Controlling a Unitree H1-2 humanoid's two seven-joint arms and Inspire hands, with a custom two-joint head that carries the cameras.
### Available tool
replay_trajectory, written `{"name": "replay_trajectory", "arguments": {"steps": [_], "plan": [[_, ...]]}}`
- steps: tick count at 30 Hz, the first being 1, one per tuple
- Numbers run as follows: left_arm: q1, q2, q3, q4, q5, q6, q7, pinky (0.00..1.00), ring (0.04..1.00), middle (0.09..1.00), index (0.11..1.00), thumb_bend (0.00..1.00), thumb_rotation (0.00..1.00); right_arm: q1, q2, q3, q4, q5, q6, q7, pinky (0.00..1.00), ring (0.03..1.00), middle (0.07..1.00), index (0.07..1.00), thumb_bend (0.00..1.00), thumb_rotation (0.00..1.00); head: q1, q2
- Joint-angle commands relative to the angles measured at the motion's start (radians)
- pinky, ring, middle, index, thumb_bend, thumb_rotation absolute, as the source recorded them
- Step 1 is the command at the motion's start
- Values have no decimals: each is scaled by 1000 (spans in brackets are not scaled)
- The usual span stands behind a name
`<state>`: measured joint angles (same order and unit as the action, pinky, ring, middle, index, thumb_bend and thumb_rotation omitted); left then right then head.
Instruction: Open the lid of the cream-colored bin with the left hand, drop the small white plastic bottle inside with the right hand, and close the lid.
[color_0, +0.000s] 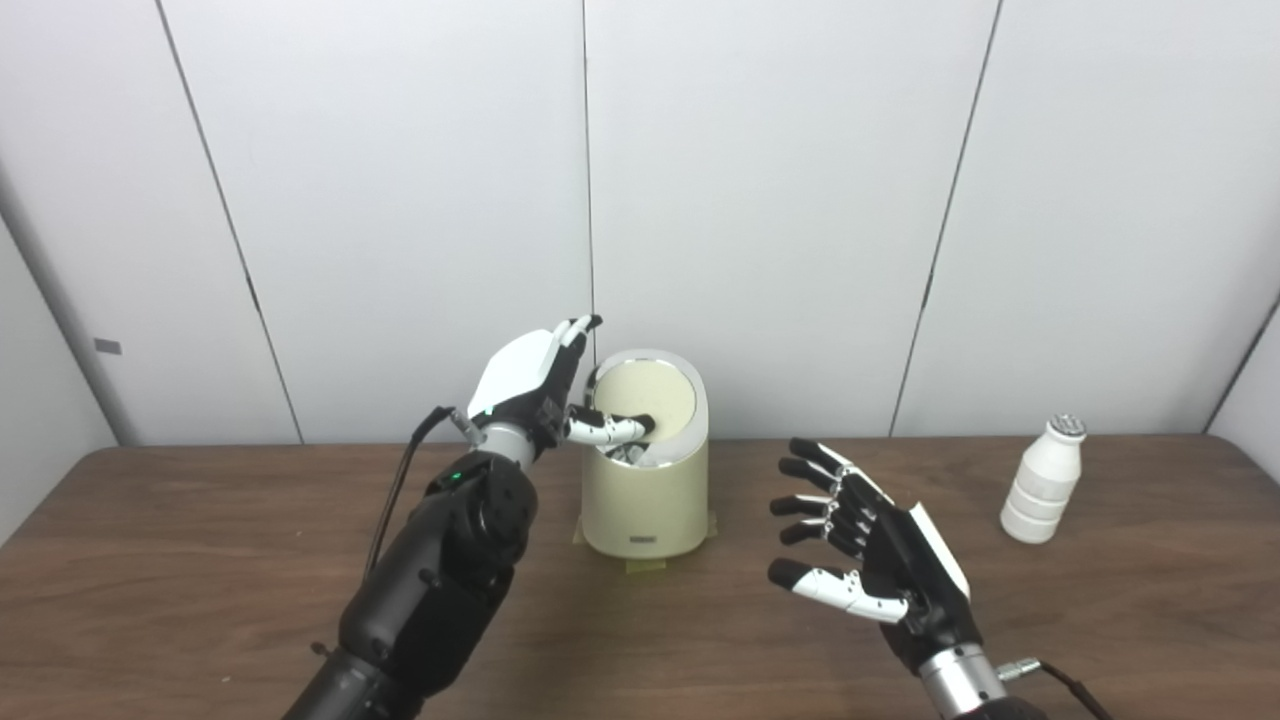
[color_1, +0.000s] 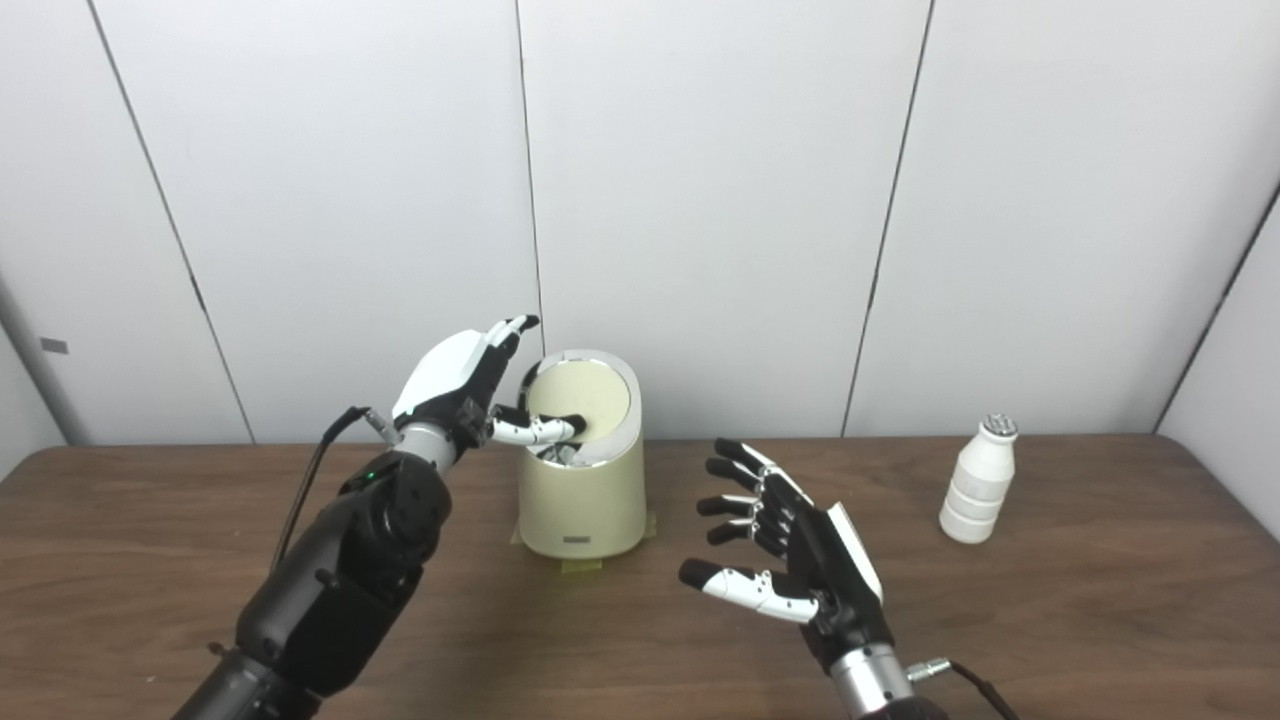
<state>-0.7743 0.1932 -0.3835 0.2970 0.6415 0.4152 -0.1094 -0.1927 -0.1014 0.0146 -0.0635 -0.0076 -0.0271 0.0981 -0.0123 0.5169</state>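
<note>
Brown surface (color_0: 200, 560). Cream bin (color_0: 646, 500) at center, lid (color_0: 648, 398) tipped up. Left hand (color_0: 535, 385) at bin rim, thumb against the lid's face, grasping nothing. Right hand (color_1: 790, 555) released, fingers spread, above surface. Bottle (color_0: 1043, 480) upright, far right. Both views agree.

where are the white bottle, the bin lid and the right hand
white bottle (color_0: 1042, 487), left eye view, on the ribbed middle of its body
bin lid (color_0: 645, 398), left eye view, on the lid's cream face
right hand (color_1: 812, 545), right eye view, on the palm, fingers spread
</note>
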Motion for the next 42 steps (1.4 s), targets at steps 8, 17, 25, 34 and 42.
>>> {"name": "replay_trajectory", "arguments": {"steps": [8, 17, 25, 34, 42], "plan": [[22, -61, 132, -65, -61, -23, 101, 724, 950, 1000, 1000, 797, 101, -35, -2, -2, -20, 1, -35, -2, 564, 690, 834, 852, 829, 360, 0, -4], [130, -152, 393, -266, -318, -181, 219, 788, 912, 940, 964, 666, 411, -41, -5, -4, -3, 4, -48, 0, 543, 687, 825, 846, 823, 372, 10, -12], [318, -141, 488, -464, -543, -159, 131, 732, 840, 874, 901, 719, 387, -41, -14, -7, -3, 13, -50, 8, 542, 680, 813, 835, 832, 384, 19, -12], [499, -142, 524, -451, -687, -304, 107, 571, 692, 774, 801, 743, 333, -40, -28, -10, 5, 24, -51, 13, 538, 686, 819, 836, 830, 376, 30, -14], [572, -108, 495, -380, -694, -418, 69, 579, 704, 767, 817, 766, 342, -39, -25, -31, 28, 30, -84, 3, 550, 673, 806, 828, 842, 364, 25, -20]]}}
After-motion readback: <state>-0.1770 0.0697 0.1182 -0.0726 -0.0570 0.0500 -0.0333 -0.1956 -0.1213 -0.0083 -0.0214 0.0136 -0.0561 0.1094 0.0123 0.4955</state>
